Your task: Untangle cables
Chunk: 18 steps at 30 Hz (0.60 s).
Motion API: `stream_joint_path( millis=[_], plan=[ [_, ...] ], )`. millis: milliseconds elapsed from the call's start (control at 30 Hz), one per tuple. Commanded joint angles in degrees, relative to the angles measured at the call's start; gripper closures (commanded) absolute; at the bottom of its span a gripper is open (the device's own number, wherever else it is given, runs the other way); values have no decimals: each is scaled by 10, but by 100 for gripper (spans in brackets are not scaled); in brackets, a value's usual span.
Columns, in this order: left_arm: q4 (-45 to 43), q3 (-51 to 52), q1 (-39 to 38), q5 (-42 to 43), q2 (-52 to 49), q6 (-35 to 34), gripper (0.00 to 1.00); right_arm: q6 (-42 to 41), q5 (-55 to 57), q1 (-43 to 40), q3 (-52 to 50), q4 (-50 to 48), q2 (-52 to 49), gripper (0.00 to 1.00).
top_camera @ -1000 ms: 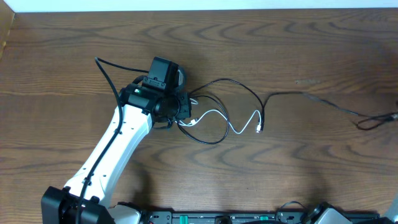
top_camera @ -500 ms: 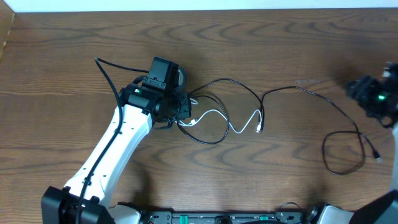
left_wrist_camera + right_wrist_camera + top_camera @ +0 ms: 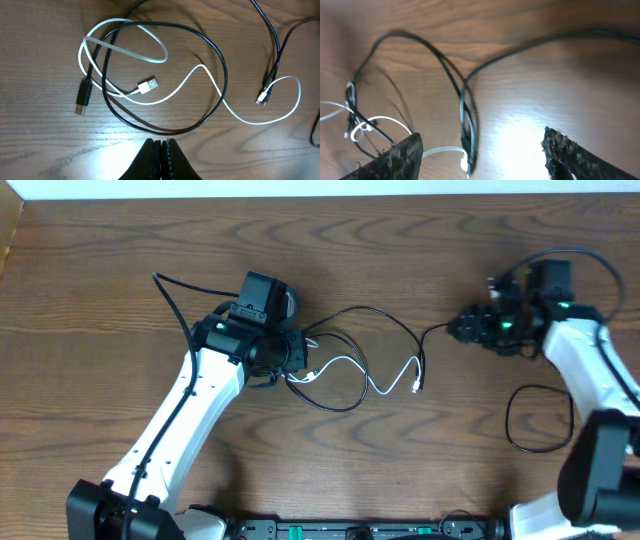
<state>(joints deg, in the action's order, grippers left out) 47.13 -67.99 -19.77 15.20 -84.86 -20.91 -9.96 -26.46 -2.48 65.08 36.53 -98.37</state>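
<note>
Overhead: tangle of white cable (image 3: 345, 361) and black cable (image 3: 360, 308) lies just right of left gripper (image 3: 293, 352), fingers pressed together, empty. Right gripper (image 3: 463, 327), fingers spread wide, hangs over black strand running left-right out of tangle. Right arm nearer that strand.

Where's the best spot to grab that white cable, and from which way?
Its USB plug, from straight above. It lies flat on the bare table, ringed by the black cable, nothing crossing it, and looks wider and stiffer than the cord.
</note>
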Motion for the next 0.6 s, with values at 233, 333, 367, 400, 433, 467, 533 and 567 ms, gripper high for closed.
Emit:
stream_joint_path(
  millis=[233,333,367,400,433,467,533,567],
  plan=[
    [4,0,0,7,-5,5,92,6,65,108,-1,-111,-98,45],
    [4,0,0,7,-5,5,93,-18,107,130,-1,-131,-121,57],
    [4,0,0,7,-5,5,92,-29,119,135,-1,-132,-126,59],
    [4,0,0,7,-5,5,92,-42,132,139,-1,-132,-132,62],
    [4,0,0,7,-5,5,92,-49,140,142,-1,-132,-135,67],
    [4,0,0,7,-5,5,92,-55,145,144,-1,-132,-139,72],
    [4,0,0,7,-5,5,92,-60,145,147,-1,-132,-143,86],
    [4,0,0,7,-5,5,92,-61,145,147,-1,-132,-144,89]
  ],
)
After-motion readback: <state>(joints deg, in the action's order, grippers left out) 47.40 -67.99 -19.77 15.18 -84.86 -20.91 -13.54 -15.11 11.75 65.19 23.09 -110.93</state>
